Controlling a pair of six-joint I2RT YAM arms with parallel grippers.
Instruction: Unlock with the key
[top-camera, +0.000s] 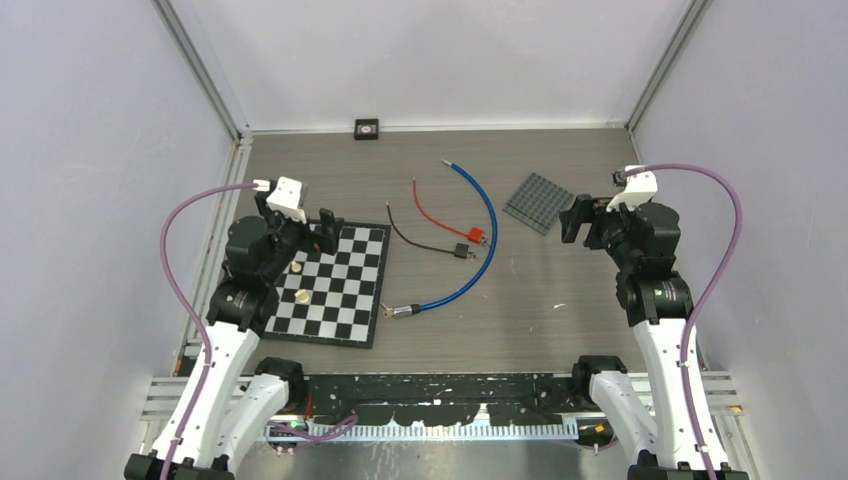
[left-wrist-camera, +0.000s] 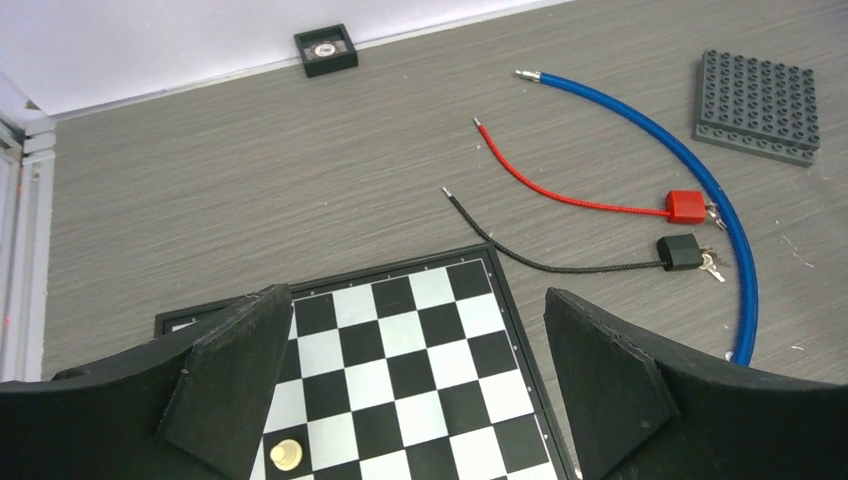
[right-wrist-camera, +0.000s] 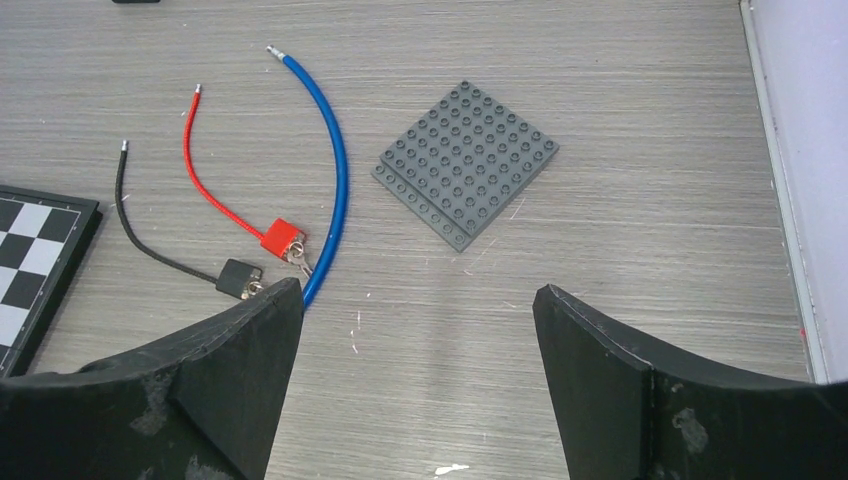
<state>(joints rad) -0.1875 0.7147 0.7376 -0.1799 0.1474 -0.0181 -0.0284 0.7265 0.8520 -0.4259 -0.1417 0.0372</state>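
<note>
Shows left gripper (left-wrist-camera: 417, 300) and right gripper (right-wrist-camera: 417, 292) both spread wide, pinching nothing.
Locates key (left-wrist-camera: 712, 266) touching black padlock (left-wrist-camera: 680, 251) mid-table, just beside red padlock (left-wrist-camera: 686, 205), between chessboard (top-camera: 340, 290) and grey baseplate (right-wrist-camera: 465, 165).

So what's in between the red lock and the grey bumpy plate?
The blue cable curves through the gap between the red lock and the grey bumpy plate. Nothing else lies there. The right wrist view shows it best.

text: none legible | small black box (left-wrist-camera: 326, 50) label: too blurred to read
</note>
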